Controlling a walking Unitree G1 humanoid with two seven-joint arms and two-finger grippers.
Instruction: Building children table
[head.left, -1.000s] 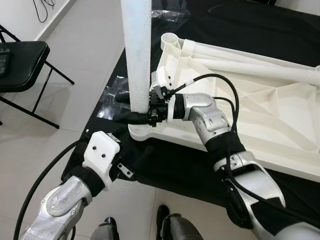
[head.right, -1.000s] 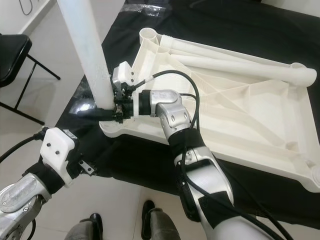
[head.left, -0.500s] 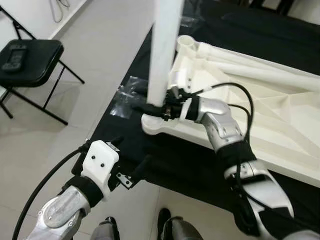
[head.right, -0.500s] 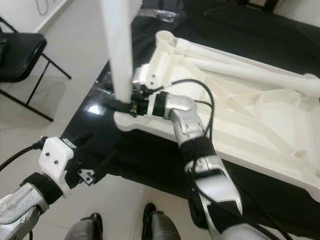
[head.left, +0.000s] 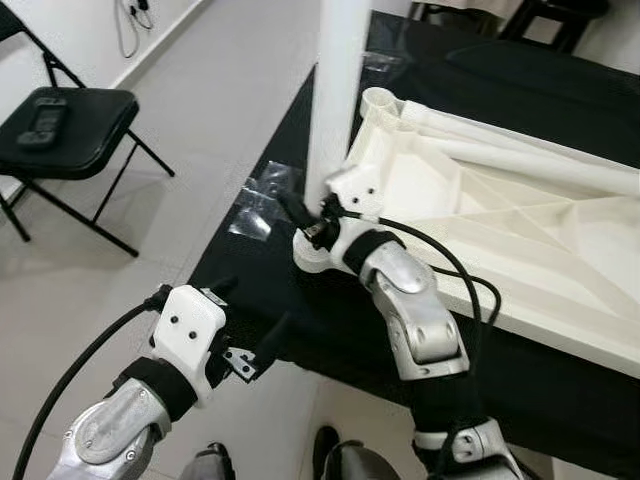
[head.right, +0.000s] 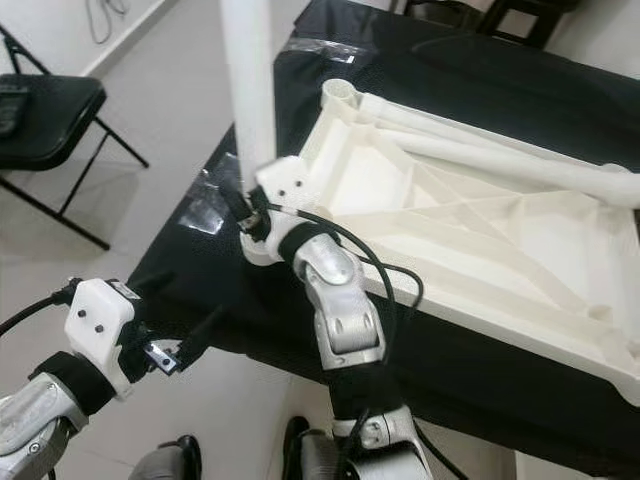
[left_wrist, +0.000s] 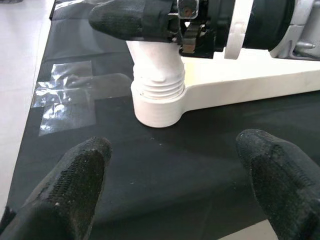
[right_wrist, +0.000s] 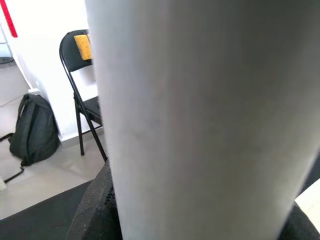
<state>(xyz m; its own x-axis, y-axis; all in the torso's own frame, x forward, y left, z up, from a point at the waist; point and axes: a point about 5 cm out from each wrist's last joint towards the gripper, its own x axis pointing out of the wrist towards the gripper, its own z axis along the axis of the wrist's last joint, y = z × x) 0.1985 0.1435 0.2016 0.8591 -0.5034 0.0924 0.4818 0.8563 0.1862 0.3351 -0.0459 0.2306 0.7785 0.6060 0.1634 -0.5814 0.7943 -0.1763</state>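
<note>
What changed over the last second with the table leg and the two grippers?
The right gripper has rolled its wrist around the upright leg, its white camera block staying beside the leg, jaws clamped throughout. The leg stays seated in the tabletop's corner socket. The left gripper stays open, off the table edge.

Legible text: none that I can read. The white table leg (head.left: 335, 95), the upturned white tabletop (head.right: 470, 230), the black cloth (head.left: 330, 330) and the folding chair (head.left: 65, 125) carry no lettering, label or number that I can make out.
</note>
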